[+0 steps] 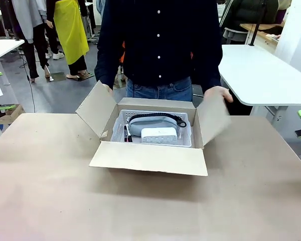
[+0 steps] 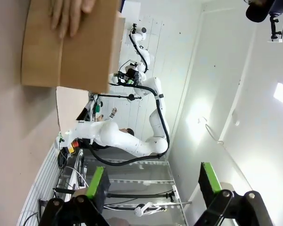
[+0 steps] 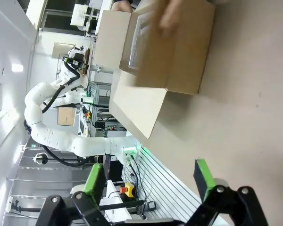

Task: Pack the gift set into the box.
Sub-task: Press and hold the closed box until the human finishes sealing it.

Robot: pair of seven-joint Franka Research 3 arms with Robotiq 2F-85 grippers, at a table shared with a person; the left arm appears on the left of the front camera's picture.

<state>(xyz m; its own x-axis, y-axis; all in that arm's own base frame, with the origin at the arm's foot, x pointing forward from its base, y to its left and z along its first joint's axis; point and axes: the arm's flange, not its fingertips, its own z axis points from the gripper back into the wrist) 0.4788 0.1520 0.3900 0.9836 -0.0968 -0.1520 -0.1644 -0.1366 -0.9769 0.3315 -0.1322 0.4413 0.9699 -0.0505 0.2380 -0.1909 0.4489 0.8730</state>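
While the left end effector (image 2: 153, 183) stands spread wide and empty, the box (image 1: 150, 158) sits well beyond it, gift set (image 1: 153, 128) inside, a person's hands (image 1: 218, 93) on its flaps (image 1: 96, 108); the right end effector (image 3: 148, 183) is equally spread, empty.

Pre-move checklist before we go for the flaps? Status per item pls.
1. Gift set tray inside the box: ok.
2. Pouch, white block and stick in the tray: ok.
3. Flaps free of hands: not ok, a person's hand is on a side flap.
4. Left gripper open, nothing between its fingers: ok.
5. Right gripper open, nothing between its fingers: ok.
6. Tray seated flat on the box floor: cannot tell.
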